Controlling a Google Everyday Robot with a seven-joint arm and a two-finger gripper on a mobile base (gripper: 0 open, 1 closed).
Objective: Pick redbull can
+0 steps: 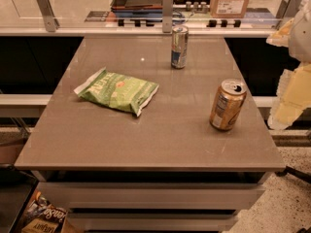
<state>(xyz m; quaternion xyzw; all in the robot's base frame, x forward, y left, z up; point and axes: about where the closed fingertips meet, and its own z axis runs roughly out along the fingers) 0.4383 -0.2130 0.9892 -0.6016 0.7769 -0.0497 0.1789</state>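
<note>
The redbull can (179,46), slim and silver-and-blue, stands upright at the far middle of the grey table (146,144). My gripper (287,98) shows as a pale white-and-yellow shape at the right edge of the view, beyond the table's right side. It is well to the right of the redbull can and nearer to me, and it holds nothing that I can see.
A wider gold-orange can (227,104) stands upright near the table's right edge, close to the gripper. A green chip bag (117,90) lies left of centre. A glass partition with metal posts (167,8) runs behind the table.
</note>
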